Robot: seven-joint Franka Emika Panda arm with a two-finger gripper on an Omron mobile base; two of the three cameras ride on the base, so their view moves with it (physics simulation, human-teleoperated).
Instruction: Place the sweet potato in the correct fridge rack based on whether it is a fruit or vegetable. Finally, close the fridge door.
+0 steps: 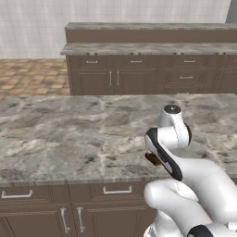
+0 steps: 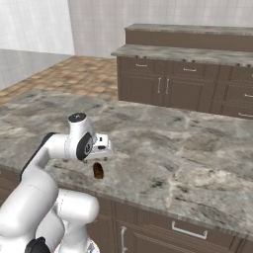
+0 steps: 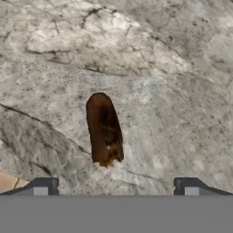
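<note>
Sweet potato (image 3: 104, 130) lying flat on the marbled grey counter (image 2: 188, 148), near the front edge, brown and oblong. Claw (image 3: 116, 186) poised directly above, jaws spread wide, one dark fingertip (image 3: 44, 185) to each side of the sweet potato's near end, clear of it, nothing gripped. Seen from the right base camera just below the white hand; partly hidden behind the arm from the left.

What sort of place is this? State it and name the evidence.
A kitchen, most likely: a marble-patterned counter over brown cabinets with drawer handles, a second cabinet run behind, a tiled floor, and a sweet potato on the counter.
</note>
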